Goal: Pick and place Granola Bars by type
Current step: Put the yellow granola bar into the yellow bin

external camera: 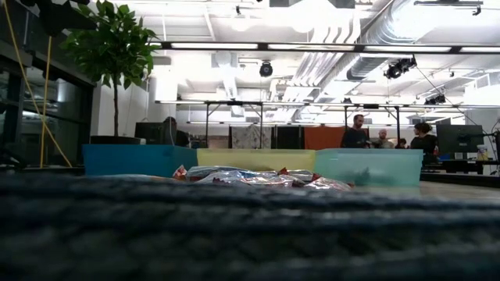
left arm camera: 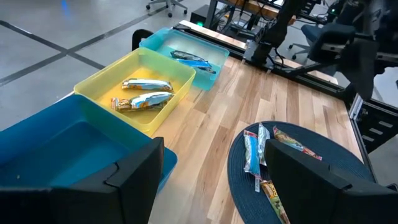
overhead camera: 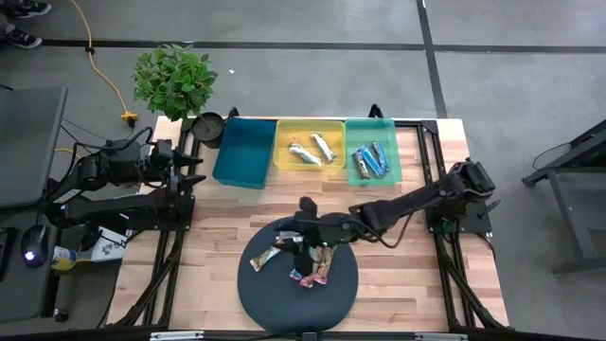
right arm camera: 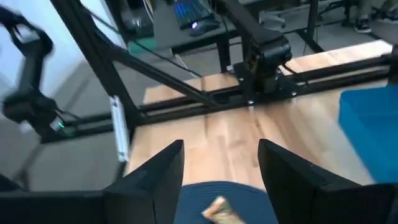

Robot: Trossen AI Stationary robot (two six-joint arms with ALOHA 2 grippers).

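Several granola bars [overhead camera: 308, 265] lie flat on a dark round mat [overhead camera: 284, 298] at the table's near middle; the left wrist view shows a blue one [left arm camera: 250, 152] and multicoloured ones [left arm camera: 292, 143]. Two silver-white bars [left arm camera: 146, 92] lie in the yellow bin [overhead camera: 284, 133], and blue bars [overhead camera: 371, 161] in the teal bin [overhead camera: 393, 128]. The blue bin [overhead camera: 244, 152] holds nothing that I can see. My right gripper [overhead camera: 301, 220] [right arm camera: 221, 149] hangs open over the mat's far edge, above the bars. My left gripper [overhead camera: 194, 169] [left arm camera: 214, 149] waits open at the table's left edge.
The three bins stand in a row along the far edge. A plant [overhead camera: 173, 80] in a black round pot sits at the far left corner. Bare wood [overhead camera: 407, 256] lies right of the mat. People [external camera: 383, 139] stand in the room beyond the table.
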